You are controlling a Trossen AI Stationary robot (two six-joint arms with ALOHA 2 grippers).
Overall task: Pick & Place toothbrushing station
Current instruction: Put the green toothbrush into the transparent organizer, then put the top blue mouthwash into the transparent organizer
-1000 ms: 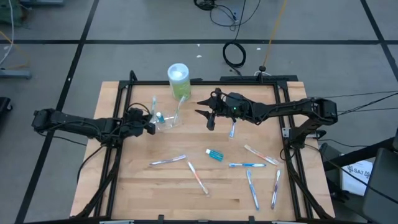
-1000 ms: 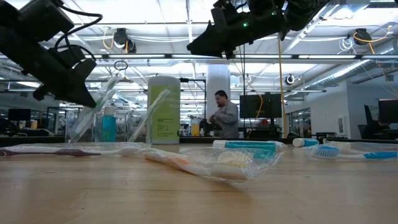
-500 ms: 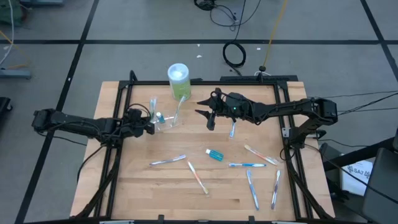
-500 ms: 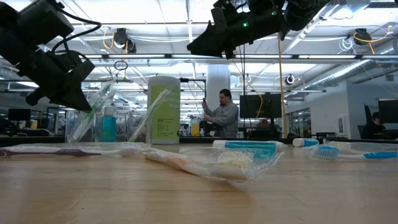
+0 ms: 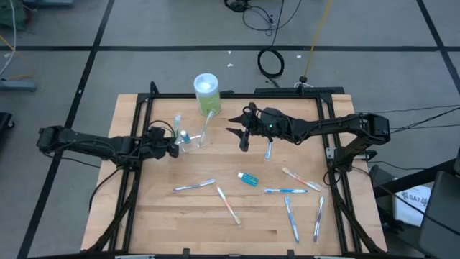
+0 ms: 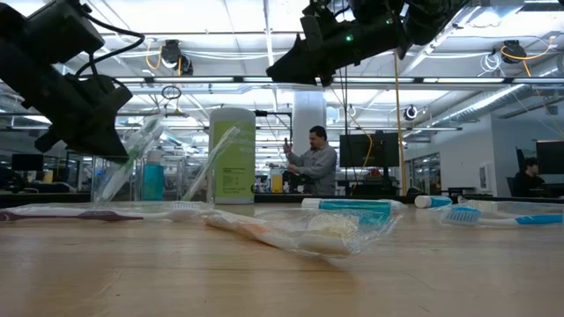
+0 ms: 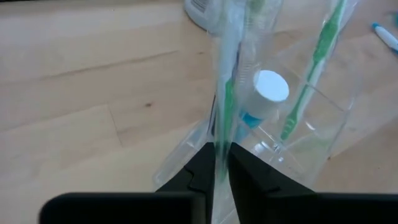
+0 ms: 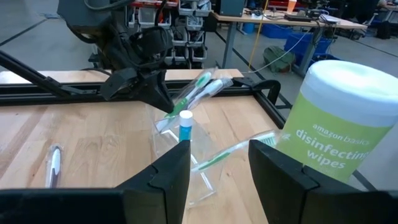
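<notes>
The clear plastic cup [image 5: 190, 140] stands at the table's far left. It holds a blue white-capped tube [image 7: 267, 93] and a leaning green toothbrush [image 7: 311, 68]. My left gripper [image 5: 171, 146] is beside the cup, shut on a wrapped green toothbrush [image 7: 224, 93] that slants up out of the cup. My right gripper [image 5: 241, 134] hangs open and empty above the table's far middle, its fingers [image 8: 168, 174] pointing toward the cup [image 8: 186, 155]. Several wrapped toothbrushes [image 5: 228, 205] and two blue tubes [image 5: 248, 178] lie flat on the table. My left gripper pinches the wrapped toothbrush between its two fingertips [image 7: 205, 165], on the wrapper partway up the handle [image 7: 222, 146]. The fingers slant down from the table's left and lie across the brush. The brush stands tilted [image 6: 141, 150], its lower end down at the cup.
The tall green wipes container with a white lid [image 5: 206, 92] stands just beyond the cup at the far edge. A black frame [image 5: 144, 108] runs around the table. Loose toothbrushes [image 5: 291, 218] lie over the right and near middle. A person [image 6: 317, 167] stands in the room behind.
My left gripper has shifted slightly toward the table's left edge and a little down, still shut on the wrapped toothbrush, which stays tilted at the cup.
</notes>
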